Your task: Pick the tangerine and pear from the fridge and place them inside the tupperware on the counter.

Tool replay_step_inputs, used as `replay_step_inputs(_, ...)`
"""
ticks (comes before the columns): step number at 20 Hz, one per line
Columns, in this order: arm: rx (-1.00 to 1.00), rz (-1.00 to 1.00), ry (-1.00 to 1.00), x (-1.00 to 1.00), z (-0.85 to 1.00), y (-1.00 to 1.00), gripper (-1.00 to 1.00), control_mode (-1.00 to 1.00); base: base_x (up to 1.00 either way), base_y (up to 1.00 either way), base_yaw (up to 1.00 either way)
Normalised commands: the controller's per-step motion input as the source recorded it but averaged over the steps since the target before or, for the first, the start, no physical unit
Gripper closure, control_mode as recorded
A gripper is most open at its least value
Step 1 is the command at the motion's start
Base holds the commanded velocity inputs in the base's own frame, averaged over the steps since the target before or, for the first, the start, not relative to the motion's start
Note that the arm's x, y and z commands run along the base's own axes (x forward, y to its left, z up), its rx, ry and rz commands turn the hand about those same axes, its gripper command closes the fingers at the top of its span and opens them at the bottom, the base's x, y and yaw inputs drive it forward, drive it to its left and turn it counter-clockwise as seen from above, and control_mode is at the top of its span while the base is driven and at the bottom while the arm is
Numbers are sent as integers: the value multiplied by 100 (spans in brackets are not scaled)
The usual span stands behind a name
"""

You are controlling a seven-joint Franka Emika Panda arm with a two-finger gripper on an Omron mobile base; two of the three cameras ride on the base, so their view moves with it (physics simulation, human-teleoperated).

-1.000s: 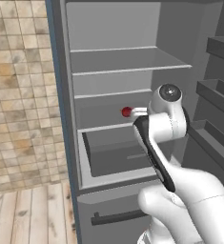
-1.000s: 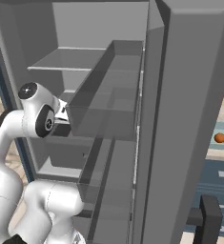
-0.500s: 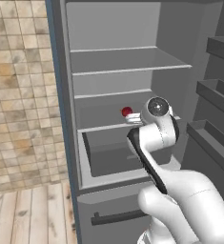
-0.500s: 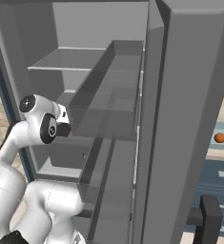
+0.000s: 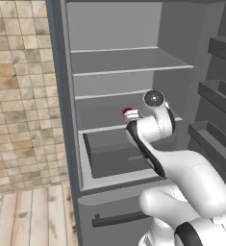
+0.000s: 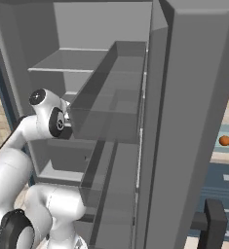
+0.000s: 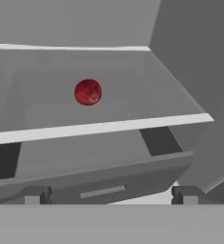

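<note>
The pear (image 7: pixel 88 91) is a dark red roundish fruit lying alone on a middle shelf of the open fridge (image 5: pixel 129 69); from the left base it shows as the pear (image 5: pixel 128 112) just left of my wrist. My gripper (image 7: pixel 111 195) points at that shelf from outside its front edge, open and empty, a good way short of the fruit. The tangerine (image 6: pixel 225 140) is a small orange ball in the tupperware on the counter (image 6: pixel 222 156) at far right, past the fridge door. The tupperware is the light blue-green container showing past the door.
A pulled-out drawer (image 7: pixel 108 171) juts forward below the pear's shelf, close under the fingers. Door bins (image 6: pixel 111 97) stand on the open door to the right of the arm. A tiled wall (image 5: pixel 18 96) lies left of the fridge.
My wrist has shifted a little left, toward the pear's side of the shelf. The pear and tangerine have not moved.
</note>
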Motion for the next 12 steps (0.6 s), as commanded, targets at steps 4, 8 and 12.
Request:
replay_step_inputs(4, 0, 2, 2, 40, -17, 0, -100, -100, 0, 0, 0)
replay_step_inputs(8, 0, 6, 0, 37, -37, 0, -100, -100, 0, 0, 0)
replay_step_inputs(12, 0, 6, -1, 32, -34, 0, -100, -100, 0, 0, 0)
